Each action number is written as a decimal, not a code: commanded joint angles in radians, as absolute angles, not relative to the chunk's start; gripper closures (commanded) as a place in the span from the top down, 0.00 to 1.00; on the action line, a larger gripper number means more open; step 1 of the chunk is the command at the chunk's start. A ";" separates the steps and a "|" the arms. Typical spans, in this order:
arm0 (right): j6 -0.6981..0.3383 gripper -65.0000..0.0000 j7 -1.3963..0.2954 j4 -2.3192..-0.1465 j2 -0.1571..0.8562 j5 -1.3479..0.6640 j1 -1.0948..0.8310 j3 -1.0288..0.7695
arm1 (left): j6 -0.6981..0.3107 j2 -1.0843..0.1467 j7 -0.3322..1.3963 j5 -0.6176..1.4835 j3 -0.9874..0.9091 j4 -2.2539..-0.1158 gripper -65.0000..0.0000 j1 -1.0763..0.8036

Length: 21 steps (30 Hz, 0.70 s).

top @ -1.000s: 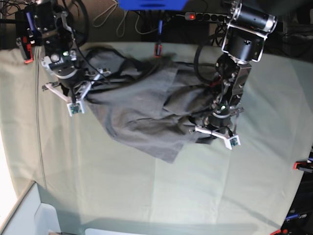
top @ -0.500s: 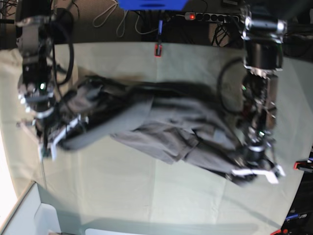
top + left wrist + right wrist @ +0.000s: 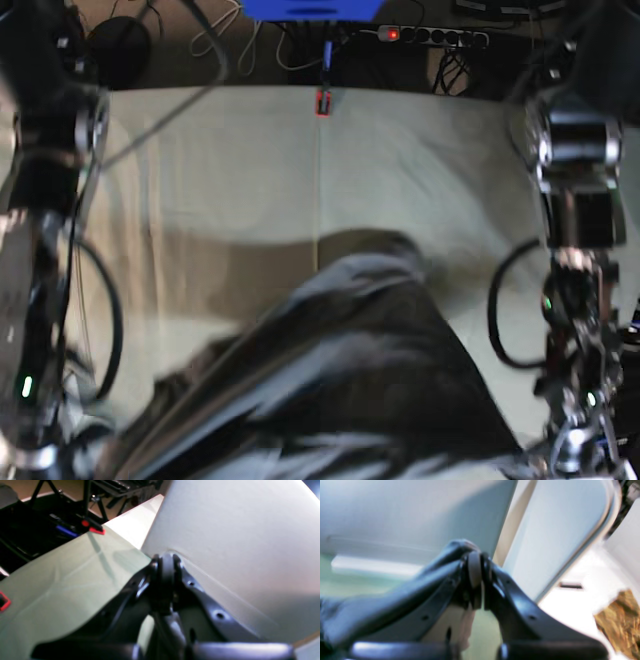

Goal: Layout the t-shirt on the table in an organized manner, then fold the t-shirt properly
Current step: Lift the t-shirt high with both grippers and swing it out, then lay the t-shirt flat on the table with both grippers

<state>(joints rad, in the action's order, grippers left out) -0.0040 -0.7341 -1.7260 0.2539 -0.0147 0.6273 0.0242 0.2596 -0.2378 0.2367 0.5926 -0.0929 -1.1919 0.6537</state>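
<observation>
Both left gripper and right gripper, pressed closed, pinch the t-shirt (rather blurred).

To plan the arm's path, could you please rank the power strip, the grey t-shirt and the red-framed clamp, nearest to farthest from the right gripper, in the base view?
1. T-shirt: in the right gripper.
2. Clamp: table's far edge.
3. Power strip: beyond that edge.

Creased pale grey-green cloth covers the table.
</observation>
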 commanded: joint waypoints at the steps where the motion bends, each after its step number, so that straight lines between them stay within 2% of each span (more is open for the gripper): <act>1: -0.007 0.00 -0.693 -1.724 0.262 -0.010 0.708 0.021 | 0.248 -0.249 0.194 0.582 -0.097 -1.201 0.00 0.742; 6: -0.007 0.00 -0.641 -1.593 0.266 -0.010 0.898 0.013 | 0.248 -0.251 0.196 0.581 -0.093 -1.086 0.00 0.963; 13: -0.007 0.00 -0.572 -1.578 0.289 -0.007 0.903 0.013 | 0.246 -0.251 0.196 0.582 -0.088 -1.067 0.00 1.038; 18: -0.007 0.00 -0.562 -1.687 0.291 -0.010 0.668 -0.002 | 0.246 -0.251 0.196 0.590 -0.097 -1.171 0.00 0.834; 21: -0.007 0.00 -0.492 -1.725 0.269 -0.013 0.476 -0.004 | 0.245 -0.251 0.189 0.590 -0.097 -1.222 0.00 0.664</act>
